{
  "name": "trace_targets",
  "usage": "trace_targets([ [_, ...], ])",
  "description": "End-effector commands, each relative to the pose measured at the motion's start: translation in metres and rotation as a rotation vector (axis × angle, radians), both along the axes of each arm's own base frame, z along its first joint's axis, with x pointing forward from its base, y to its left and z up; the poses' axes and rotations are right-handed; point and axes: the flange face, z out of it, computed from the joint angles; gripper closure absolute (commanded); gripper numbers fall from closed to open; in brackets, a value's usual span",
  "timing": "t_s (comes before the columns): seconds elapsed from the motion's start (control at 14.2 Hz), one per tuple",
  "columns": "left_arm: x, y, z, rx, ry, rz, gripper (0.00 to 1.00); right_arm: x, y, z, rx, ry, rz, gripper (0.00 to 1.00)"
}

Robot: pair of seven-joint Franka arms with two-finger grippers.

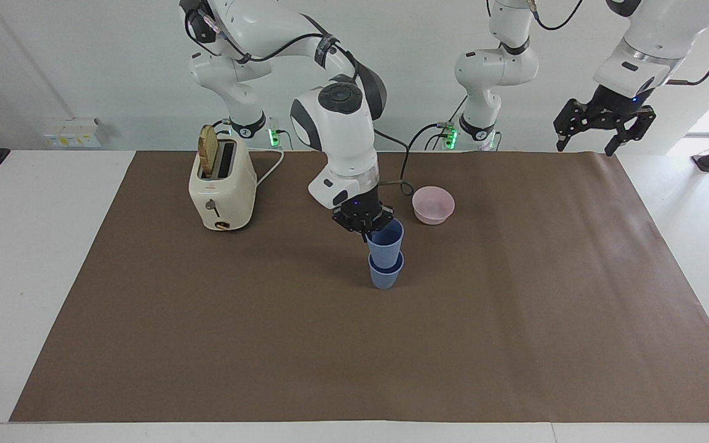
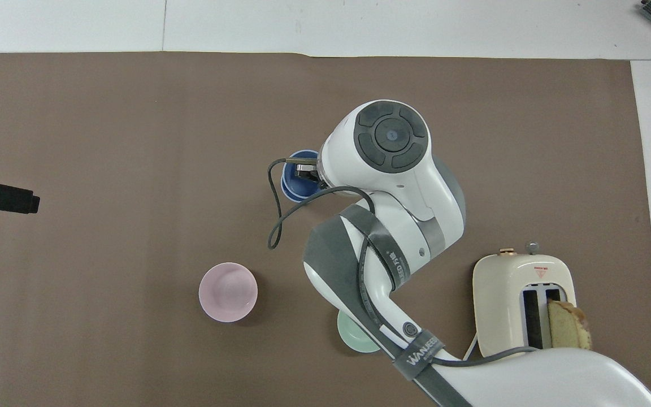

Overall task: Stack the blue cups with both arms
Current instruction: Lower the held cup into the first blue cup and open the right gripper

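2 matte blue tapered cups, upper cup [image 1: 385, 241] nested partway in lower cup [image 1: 385, 275]; right gripper [image 1: 367, 228] clamped on upper rim. Left gripper [image 1: 604, 123] parked high, fingers spread, empty.

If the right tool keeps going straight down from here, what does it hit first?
Probably the lower blue cup: the right tool grips the rim of the upper blue cup, already partly nested in it, so that cup would seat deeper before the tool itself meets anything.
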Motion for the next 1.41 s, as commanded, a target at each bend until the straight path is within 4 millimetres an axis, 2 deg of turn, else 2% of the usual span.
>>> trace_targets([
  [0.0,-0.007,0.001,0.000,-0.010,0.004,0.000,0.00,0.003,0.006,-0.006,-0.006,-0.013,-0.010,1.00],
  [0.49,-0.008,-0.003,-0.004,-0.009,0.013,-0.004,0.00,0.007,-0.003,-0.026,-0.035,0.009,-0.015,1.00],
  [0.77,-0.008,-0.004,-0.003,-0.009,0.011,-0.006,0.00,0.007,0.000,-0.028,-0.030,0.003,-0.012,1.00],
  [0.84,-0.008,-0.003,-0.004,-0.009,0.013,-0.004,0.00,0.007,0.000,-0.029,-0.028,0.004,-0.014,0.74],
  [0.91,-0.008,-0.003,-0.003,-0.009,0.011,-0.004,0.00,0.007,0.000,-0.028,-0.025,0.005,-0.015,0.40],
  [0.98,-0.008,-0.003,-0.003,-0.009,0.011,-0.004,0.00,0.008,0.000,-0.028,-0.023,0.006,-0.016,0.26],
  [1.05,-0.008,-0.003,-0.004,-0.009,0.013,-0.004,0.00,0.008,0.000,-0.028,-0.023,0.004,-0.016,0.20],
  [1.34,-0.008,-0.004,-0.004,-0.009,0.013,-0.007,0.00,0.007,-0.001,-0.028,-0.030,0.007,-0.015,0.19],
])
